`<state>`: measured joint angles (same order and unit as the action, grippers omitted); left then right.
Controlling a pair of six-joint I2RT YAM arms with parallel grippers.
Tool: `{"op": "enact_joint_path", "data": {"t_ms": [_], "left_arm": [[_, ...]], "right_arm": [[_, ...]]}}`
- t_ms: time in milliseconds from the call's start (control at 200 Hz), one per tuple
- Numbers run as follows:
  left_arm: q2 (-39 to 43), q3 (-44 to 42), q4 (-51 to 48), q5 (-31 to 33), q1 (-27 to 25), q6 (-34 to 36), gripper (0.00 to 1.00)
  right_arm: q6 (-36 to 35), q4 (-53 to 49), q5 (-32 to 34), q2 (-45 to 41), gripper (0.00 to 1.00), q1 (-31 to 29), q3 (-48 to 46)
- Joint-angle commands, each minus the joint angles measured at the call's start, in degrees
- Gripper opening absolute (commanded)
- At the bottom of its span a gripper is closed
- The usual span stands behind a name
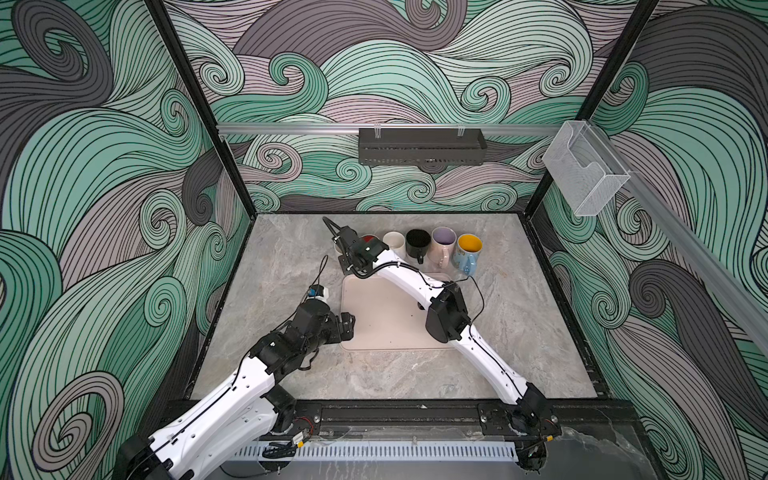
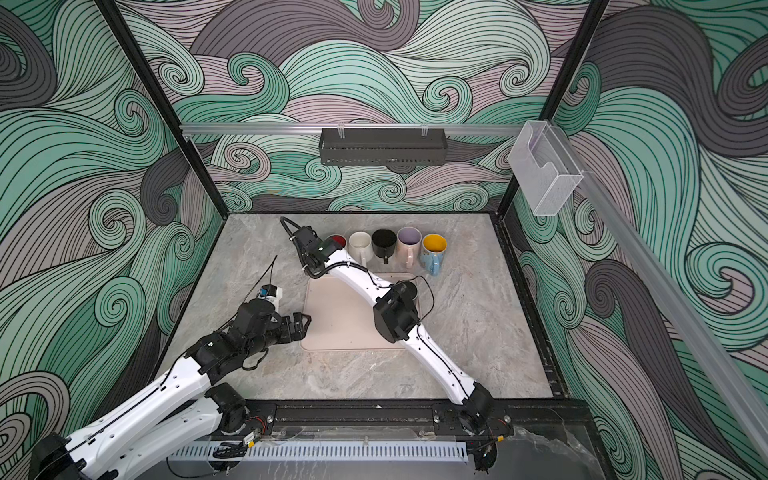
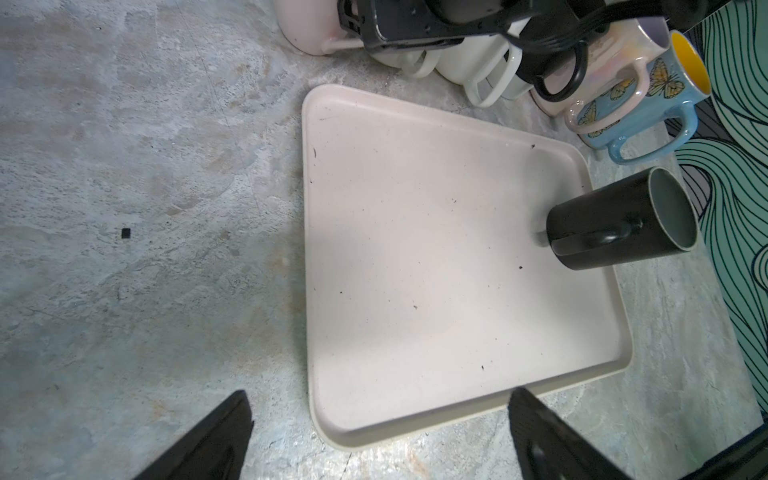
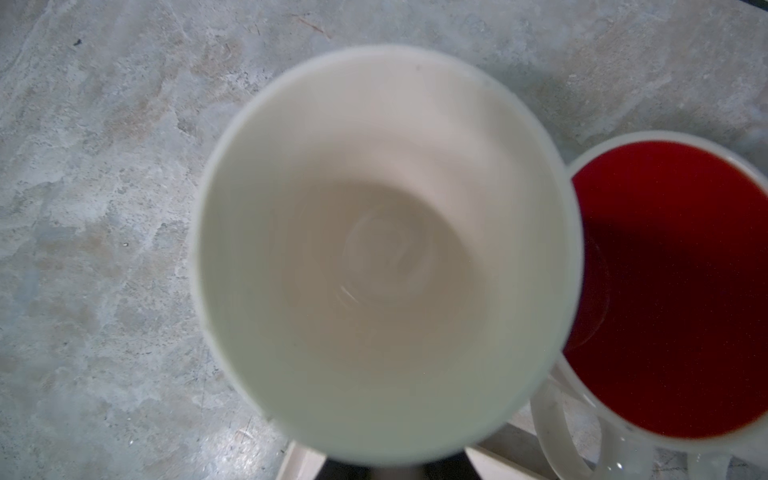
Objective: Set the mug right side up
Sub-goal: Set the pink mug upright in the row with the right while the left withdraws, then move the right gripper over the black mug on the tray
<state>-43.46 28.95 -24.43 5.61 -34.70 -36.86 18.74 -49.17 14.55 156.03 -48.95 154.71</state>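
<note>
A pale cream mug (image 4: 382, 249) stands on the marble at the left end of the mug row, mouth up and empty, filling the right wrist view out of focus. My right gripper (image 1: 348, 253) reaches across and hangs right over it, so in both top views only a sliver of the mug (image 1: 338, 250) shows. Its jaws are hidden behind the mug's wall. In the left wrist view the black gripper sits at the mug's handle side (image 3: 345, 41). My left gripper (image 3: 380, 395) is open and empty over the near left corner of the tray (image 3: 415, 249).
Beside the cream mug stand a red-lined mug (image 4: 673, 282), a white one (image 1: 395, 243), a black one (image 1: 417, 243), a pinkish one (image 1: 442, 245) and a blue butterfly mug (image 1: 467, 253). A black mug (image 3: 611, 224) stands on the tray under my right arm's elbow (image 1: 446, 316).
</note>
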Motion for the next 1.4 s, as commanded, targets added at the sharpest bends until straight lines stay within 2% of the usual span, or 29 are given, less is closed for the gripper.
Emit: {"op": "enact_joint_path", "data": {"t_ms": [0, 145, 360, 525, 736, 861, 1171, 1266, 1396], "left_arm": [[1.4, -0.4, -1.3, 0.9, -0.2, 0.5, 0.98], [2.9, -0.2, -2.3, 1.1, -0.2, 0.5, 0.98], [5.3, 0.4, -3.5, 1.0, -0.2, 1.1, 0.98], [6.9, 0.7, -2.6, 0.5, -0.2, 1.9, 0.98], [4.8, 0.9, 1.3, -1.1, -0.2, 3.2, 0.98], [2.2, 1.3, 4.2, -2.1, -0.2, 4.0, 0.97], [-11.2, 6.7, 10.9, -5.4, -1.9, 7.4, 0.94], [-14.8, 9.8, 10.9, -3.5, -4.0, 9.4, 0.93], [-17.7, 12.3, 10.0, -2.4, -4.3, 9.8, 0.93]], "right_arm": [[0.4, 1.8, 2.1, 0.0, 0.28, 0.2, 2.1], [0.1, 1.9, 1.6, -1.3, 0.37, 0.3, 2.0], [-0.6, 1.8, 1.4, -5.3, 0.39, -0.2, -1.0], [-1.9, 1.9, 3.1, -11.5, 0.4, -0.7, -5.4], [-3.5, 2.1, 3.5, -21.2, 0.43, -0.9, -13.4], [-4.4, 3.6, 4.5, -29.6, 0.43, -0.9, -22.0], [-3.4, 15.0, 5.8, -53.8, 0.43, -0.6, -54.6], [-2.6, 14.4, 7.1, -59.7, 0.43, -0.3, -62.3], [2.5, 9.5, 10.1, -65.6, 0.4, -0.2, -68.8]]}}
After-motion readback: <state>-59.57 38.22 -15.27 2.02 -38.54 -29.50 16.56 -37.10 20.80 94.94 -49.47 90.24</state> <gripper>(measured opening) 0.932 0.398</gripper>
